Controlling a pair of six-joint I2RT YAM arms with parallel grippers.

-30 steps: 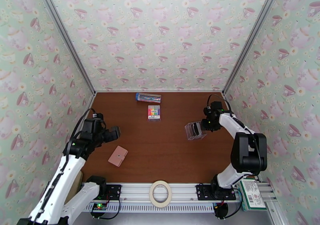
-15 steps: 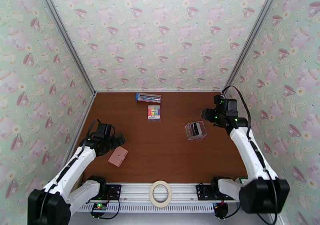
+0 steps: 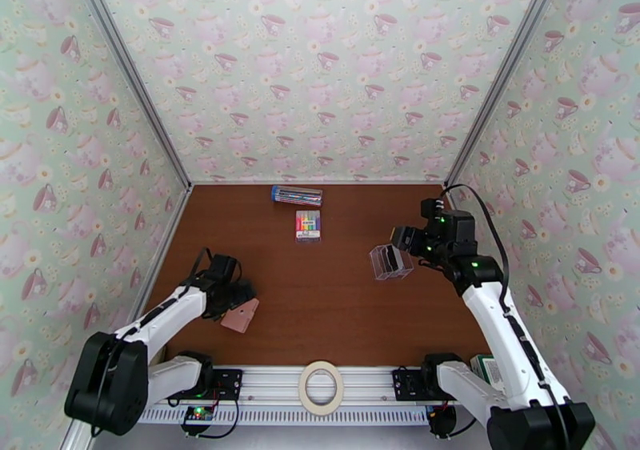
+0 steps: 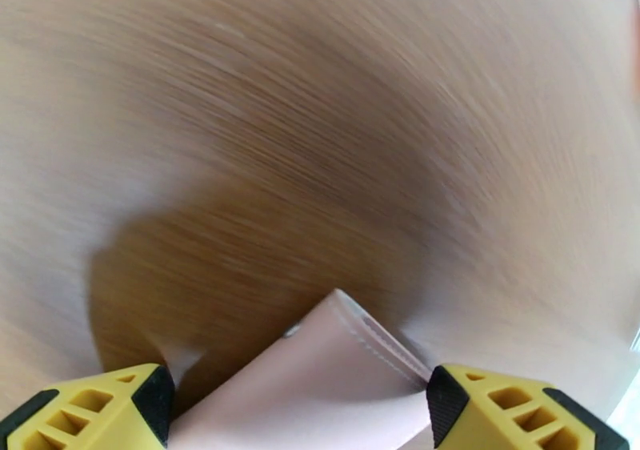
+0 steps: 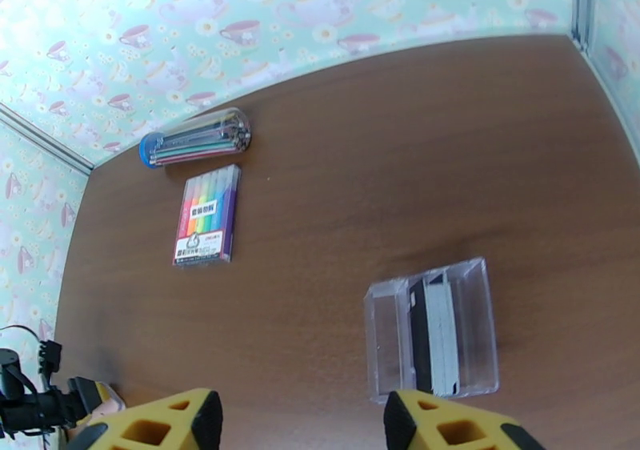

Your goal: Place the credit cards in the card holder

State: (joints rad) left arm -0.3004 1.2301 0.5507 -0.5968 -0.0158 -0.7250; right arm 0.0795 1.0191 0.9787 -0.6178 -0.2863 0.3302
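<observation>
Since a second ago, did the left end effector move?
Yes. The left end effector came toward the front rail, down to the card holder.

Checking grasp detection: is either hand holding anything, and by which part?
Right hand holds nothing. Left hand has the card holder between its fingers, side to side; actual grip cannot be told.

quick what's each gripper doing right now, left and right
left gripper: open, the card holder lying between its fingers
right gripper: open, holding nothing
</observation>
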